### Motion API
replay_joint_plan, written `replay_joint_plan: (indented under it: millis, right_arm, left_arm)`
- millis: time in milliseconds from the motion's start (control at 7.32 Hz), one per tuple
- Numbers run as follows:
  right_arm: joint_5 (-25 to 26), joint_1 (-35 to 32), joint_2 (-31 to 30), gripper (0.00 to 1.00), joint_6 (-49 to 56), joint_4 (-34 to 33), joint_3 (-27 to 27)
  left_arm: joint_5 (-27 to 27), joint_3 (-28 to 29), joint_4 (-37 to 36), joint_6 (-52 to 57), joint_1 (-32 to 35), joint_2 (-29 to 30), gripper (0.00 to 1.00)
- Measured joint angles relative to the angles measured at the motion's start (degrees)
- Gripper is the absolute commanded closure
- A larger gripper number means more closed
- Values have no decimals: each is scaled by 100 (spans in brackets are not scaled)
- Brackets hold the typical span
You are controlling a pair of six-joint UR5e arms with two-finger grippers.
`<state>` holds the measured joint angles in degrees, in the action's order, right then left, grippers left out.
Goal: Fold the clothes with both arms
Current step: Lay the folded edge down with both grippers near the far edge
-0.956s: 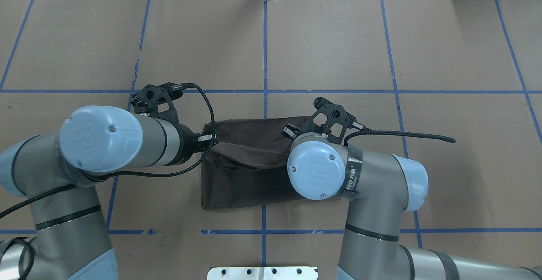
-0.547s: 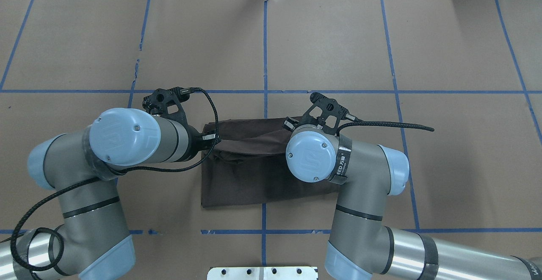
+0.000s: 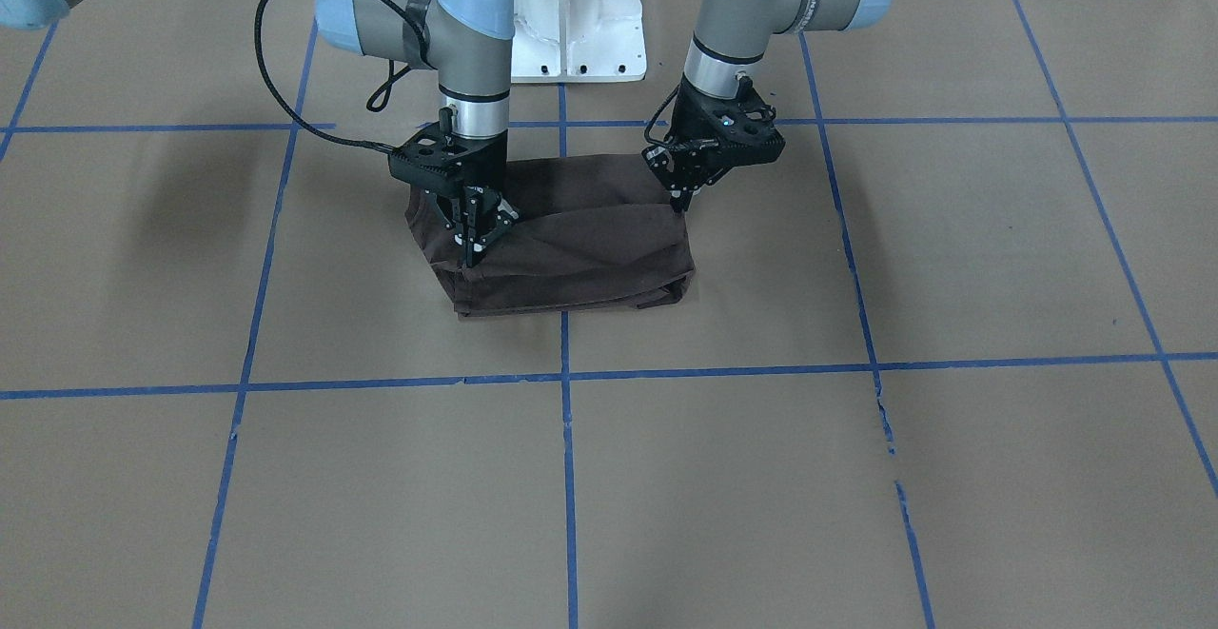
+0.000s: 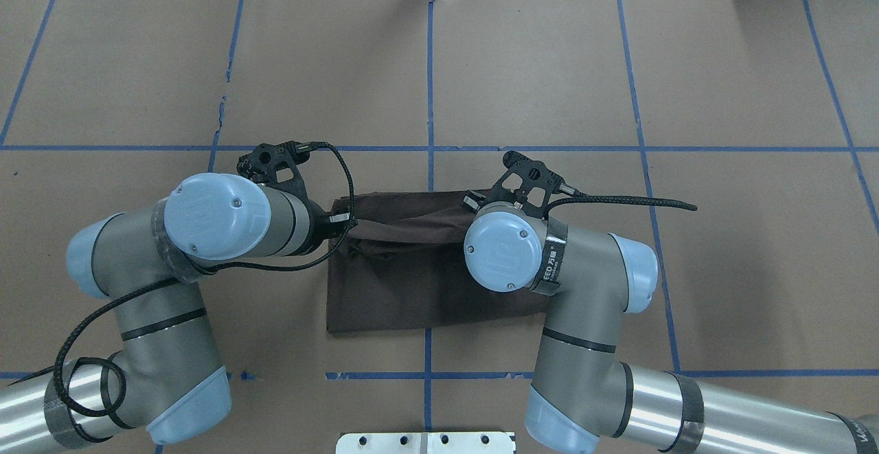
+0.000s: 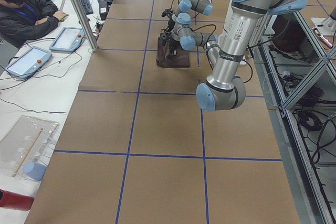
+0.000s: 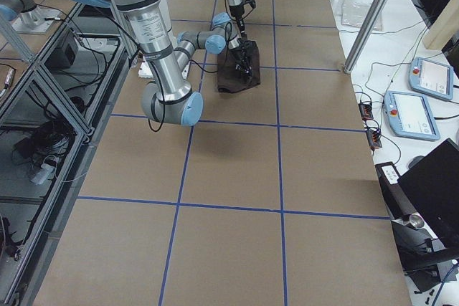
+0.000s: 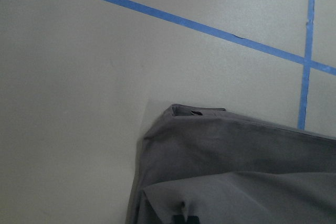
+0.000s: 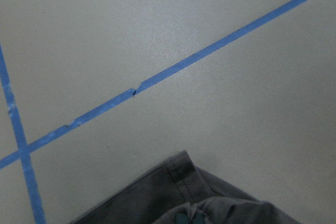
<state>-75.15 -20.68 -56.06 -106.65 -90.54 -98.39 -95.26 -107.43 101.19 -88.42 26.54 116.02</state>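
Observation:
The dark brown T-shirt [image 3: 580, 248] lies folded into a small rectangle on the brown table, near the middle; it also shows in the overhead view [image 4: 398, 289]. My left gripper [image 3: 679, 206] is shut on a lifted edge of the shirt at one end. My right gripper [image 3: 471, 256] is shut on the same lifted layer at the other end. The layer sags between them above the rest of the shirt. In the overhead view both grippers show beyond their wrists. Each wrist view shows shirt cloth at the bottom edge, left [image 7: 236, 171] and right [image 8: 173, 192].
The white pedestal base [image 3: 571, 20] stands just behind the shirt. Blue tape lines [image 3: 561, 377] mark a grid on the table. An operator [image 5: 21, 9] sits at a side table with tablets [image 5: 68, 38] beyond the table's far edge.
Both arms have moved away from the robot's base, carrying the lifted shirt edge toward the shirt's far edge. The raised flap is now narrower and sits further over the lower layer.

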Motion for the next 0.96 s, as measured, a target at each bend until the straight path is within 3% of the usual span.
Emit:
replay_joint_plan:
  millis: [137,273,410,547,683,956]
  right_arm:
    - [0,-3,0,55,2,1,10]
    - [0,-4,-1,1,15,1,19]
    - [0,-6,4,0,138,1,36]
    - [-4,-21,20,0,415,3,52]
    - [-53,-49,41,0,716,13,31]
    - [-221,-76,127,0,1114,13,-171]
  left_arm:
    - [-1,182,174,74,77,20,100]
    - [-1,310,300,167,145,38,82]
    - [-3,372,358,228,190,57,38]
    - [-11,395,381,274,211,88,12]
    - [-26,403,379,403,227,134,0]
    - [-58,412,344,745,360,193,0]
